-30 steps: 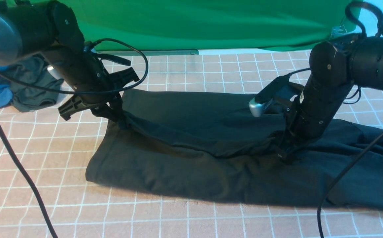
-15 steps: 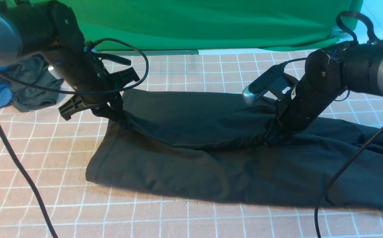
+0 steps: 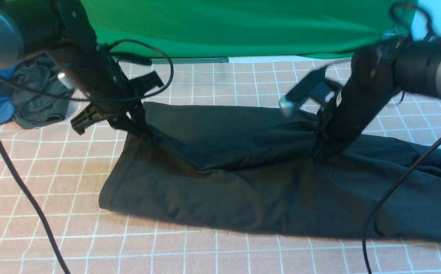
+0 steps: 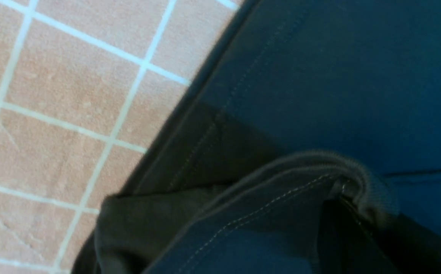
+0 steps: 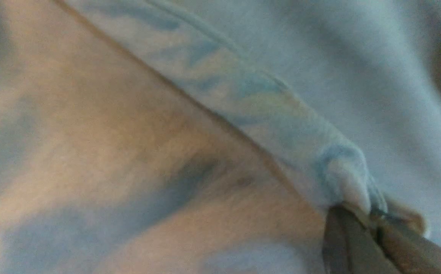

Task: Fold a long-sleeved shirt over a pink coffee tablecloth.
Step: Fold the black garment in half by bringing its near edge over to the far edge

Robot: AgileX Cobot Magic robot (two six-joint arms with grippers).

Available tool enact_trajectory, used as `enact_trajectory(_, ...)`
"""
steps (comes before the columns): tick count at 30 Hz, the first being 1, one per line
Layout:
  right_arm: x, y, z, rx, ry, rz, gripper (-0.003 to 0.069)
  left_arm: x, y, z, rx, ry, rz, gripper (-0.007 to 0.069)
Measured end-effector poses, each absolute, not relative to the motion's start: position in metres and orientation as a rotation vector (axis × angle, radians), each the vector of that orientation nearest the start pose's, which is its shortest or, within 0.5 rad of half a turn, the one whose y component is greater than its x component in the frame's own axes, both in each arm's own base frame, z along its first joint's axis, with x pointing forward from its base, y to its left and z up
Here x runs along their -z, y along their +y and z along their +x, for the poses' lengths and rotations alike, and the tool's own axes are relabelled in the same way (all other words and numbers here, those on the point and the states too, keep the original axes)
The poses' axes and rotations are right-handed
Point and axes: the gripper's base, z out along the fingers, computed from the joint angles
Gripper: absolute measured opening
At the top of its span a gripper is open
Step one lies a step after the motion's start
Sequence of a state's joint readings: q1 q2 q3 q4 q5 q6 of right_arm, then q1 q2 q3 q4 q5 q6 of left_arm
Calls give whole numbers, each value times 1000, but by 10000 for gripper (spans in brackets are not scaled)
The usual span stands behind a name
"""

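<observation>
**Both grippers pinch the shirt's upper layer, lifted just off the cloth**

The long-sleeved shirt (image 3: 243, 190) lies across the middle of the pink coffee tablecloth (image 3: 34, 182), running off to the right. The left gripper (image 3: 141, 134) is closed on its far-left hem, and the right gripper (image 3: 316, 153) is closed on the layer's edge further right. Both bites look small, so a sharp pull could slip the knit free. Uneven travel between the arms would likely skew the fold, and the trailing right end may drag. In the front view much of the garment shows, but the fingertips are lost, black on black. The left wrist view shows the stitched hem bunched at the grip. The washed-out right wrist view shows two fingertips shut on a nub of fabric.
</observation>
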State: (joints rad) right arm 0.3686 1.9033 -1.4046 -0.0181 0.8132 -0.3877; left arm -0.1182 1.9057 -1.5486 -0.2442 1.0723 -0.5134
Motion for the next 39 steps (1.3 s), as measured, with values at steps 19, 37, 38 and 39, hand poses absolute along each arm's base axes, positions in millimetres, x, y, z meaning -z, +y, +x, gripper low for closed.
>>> enact_trajectory(19, -213, 125, 431, -15, 2563, -927, 49, -250, -59, 453, 473, 2581, -746, 31)
enact_trajectory(37, -205, 128, 447, 17, 2442, -872, 328, -233, -57, 475, 442, 2449, -647, 209)
enact_trajectory(38, -213, 125, 445, 45, 2452, -856, 328, -236, -56, 475, 436, 2433, -636, 270)
enact_trajectory(39, -217, 124, 444, 58, 2458, -838, 316, -238, -56, 475, 430, 2427, -628, 283)
